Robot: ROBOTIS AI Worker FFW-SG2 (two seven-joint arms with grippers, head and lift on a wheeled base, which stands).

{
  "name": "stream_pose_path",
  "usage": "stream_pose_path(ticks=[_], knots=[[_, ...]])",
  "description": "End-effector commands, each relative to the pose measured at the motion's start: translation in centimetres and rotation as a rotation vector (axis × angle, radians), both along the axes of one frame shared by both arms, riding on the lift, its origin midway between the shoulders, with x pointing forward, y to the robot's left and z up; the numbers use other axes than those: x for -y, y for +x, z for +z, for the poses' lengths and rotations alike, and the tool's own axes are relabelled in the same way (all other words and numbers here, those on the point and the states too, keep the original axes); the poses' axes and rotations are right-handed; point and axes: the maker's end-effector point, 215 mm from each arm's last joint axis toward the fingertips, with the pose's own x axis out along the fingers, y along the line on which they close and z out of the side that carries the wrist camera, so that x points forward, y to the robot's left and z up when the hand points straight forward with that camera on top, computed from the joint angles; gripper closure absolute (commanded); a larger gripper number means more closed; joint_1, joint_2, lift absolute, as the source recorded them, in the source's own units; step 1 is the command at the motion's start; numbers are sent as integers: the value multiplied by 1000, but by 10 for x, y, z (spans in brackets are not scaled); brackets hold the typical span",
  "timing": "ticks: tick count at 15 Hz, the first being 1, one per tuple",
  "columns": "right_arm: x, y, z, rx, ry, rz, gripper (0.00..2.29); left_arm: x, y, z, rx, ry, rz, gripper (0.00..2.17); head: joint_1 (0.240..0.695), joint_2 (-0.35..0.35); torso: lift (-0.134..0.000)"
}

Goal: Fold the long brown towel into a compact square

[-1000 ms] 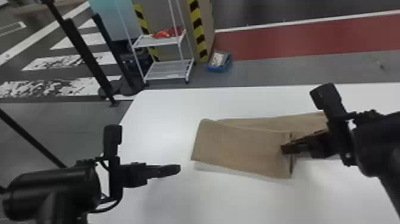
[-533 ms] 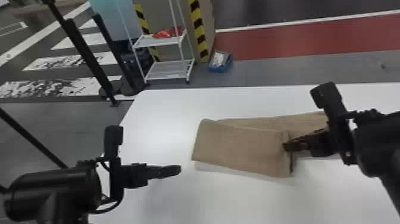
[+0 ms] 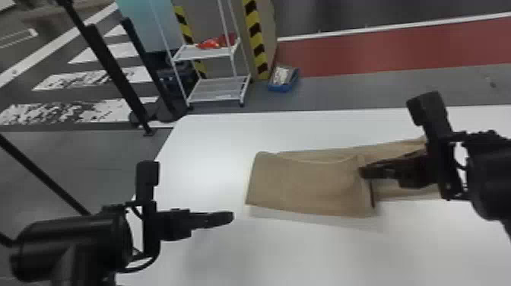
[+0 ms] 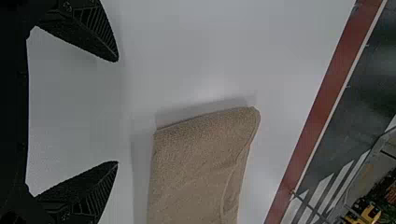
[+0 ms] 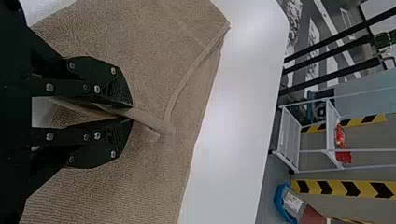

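The brown towel (image 3: 304, 182) lies folded over on itself on the white table, its upper layer's free end standing slightly raised beside my right gripper (image 3: 361, 173). In the right wrist view my right gripper (image 5: 132, 112) is shut on that edge of the towel (image 5: 187, 116). Left of the towel, a short way from its folded end, my left gripper (image 3: 232, 217) is over bare table. From the left wrist view, the left gripper (image 4: 117, 112) stands open with nothing between its fingers, and the folded end of the towel (image 4: 201, 163) is in front of it.
The white table (image 3: 213, 152) extends around the towel, with its left edge near my left arm. Beyond it on the floor stand a white wire shelf (image 3: 218, 89) and a blue bin (image 3: 283, 80); black posts (image 3: 114, 72) rise at the left.
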Motion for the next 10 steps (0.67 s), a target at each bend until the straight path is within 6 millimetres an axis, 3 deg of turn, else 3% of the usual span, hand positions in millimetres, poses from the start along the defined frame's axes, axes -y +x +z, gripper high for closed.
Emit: stream_pose_path(ticks=[1,3,5,6,9,10], knots=[[9,11,26,34,47,-30,937,-4,-1,1,2,-2,7,100,695,308,-125],[28,19,29,37,72,-80,937,-6,-1,0,1,-1,10,100,695,303,-125],[41,24,4,17,46,-106,937,-4,-1,0,0,-4,5,100,695,285,-125],[45,28,3,28,52,-113,937,-3,-1,-1,-1,-4,2,100,695,278,-125],[74,44,44,51,115,-190,937,-8,-4,-2,-7,1,8,100,695,249,-125],[81,41,44,15,117,-211,934,-8,-5,-3,-9,2,8,100,695,242,-125]])
